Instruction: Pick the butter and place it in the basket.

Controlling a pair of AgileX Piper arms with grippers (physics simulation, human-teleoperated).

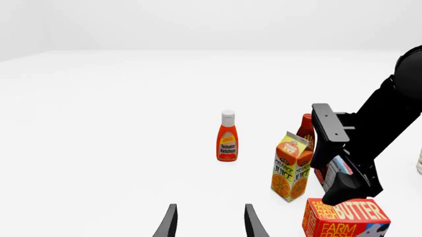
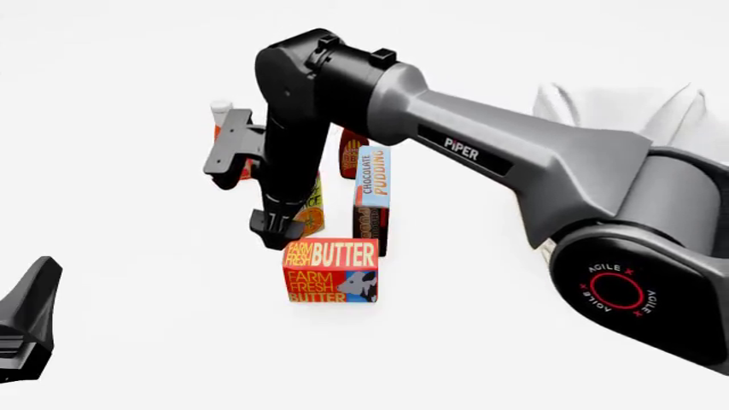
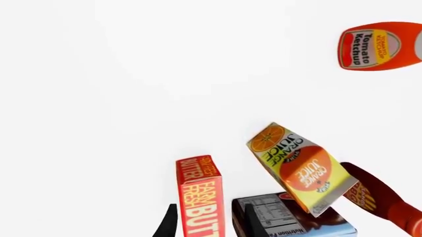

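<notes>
Hovering just above the butter (image 2: 330,271), the right tool (image 2: 277,231) points down at the box's upper left corner as the front view shows it, its two fingers wide open and holding nothing. The butter stands upright on the white counter (image 2: 137,342), near the middle of the front view, with the chocolate pudding box (image 2: 373,198) touching or just behind it at about 1 o'clock and the orange juice carton (image 2: 309,207) behind it at about 11 o'clock, partly hidden by the right arm. A ketchup bottle (image 1: 228,137) stands farther off, well apart from the group. In the right wrist view the butter (image 3: 197,197) lies between the two fingertips (image 3: 169,222), in line with the gap, so the coming move appears to need little sideways shift to centre the tool over the box before descent; the box's long axis runs 9 to 3 o'clock in the front view, and the fingers would likely need to span its shorter depth. The right arm is clearly the nearer one: the left tool (image 2: 29,320) waits at the 8 o'clock edge of the front view, well apart, fingers parted and empty. The basket (image 2: 621,111) sits at about 2 o'clock beyond the right arm, mostly hidden by it.
</notes>
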